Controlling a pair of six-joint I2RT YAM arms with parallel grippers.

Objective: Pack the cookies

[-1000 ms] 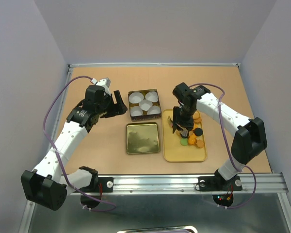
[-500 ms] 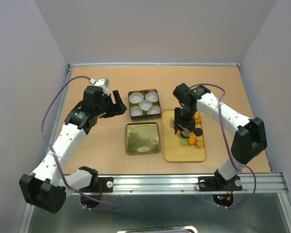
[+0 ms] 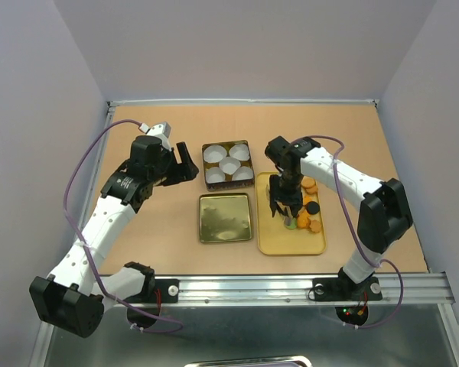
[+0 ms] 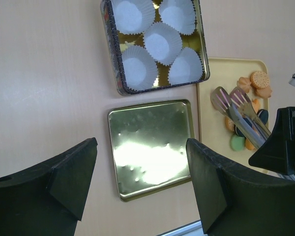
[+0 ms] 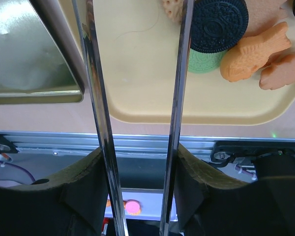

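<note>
The cookies (image 3: 309, 205) lie in a small heap at the right of a yellow tray (image 3: 291, 243). A black one (image 5: 219, 22), a green one (image 5: 201, 61) and orange ones (image 5: 253, 51) show in the right wrist view. My right gripper (image 3: 284, 200) (image 5: 137, 162) is shut on metal tongs (image 5: 179, 73), whose two arms stand apart over the tray just left of the heap. The tongs' tips (image 4: 238, 110) hold nothing. My left gripper (image 3: 185, 162) (image 4: 141, 182) hangs open and empty left of the square tin (image 3: 228, 164).
The tin (image 4: 113, 54) holds several white paper liners (image 4: 161, 42). Its gold lid (image 3: 225, 217) (image 4: 152, 147) lies flat between tin and near edge, beside the tray (image 4: 206, 108). A metal rail (image 3: 291, 287) runs along the table's near edge.
My right arm has swung a little left and turned, bringing the tongs more upright over the tray. The left arm has hardly moved.
</note>
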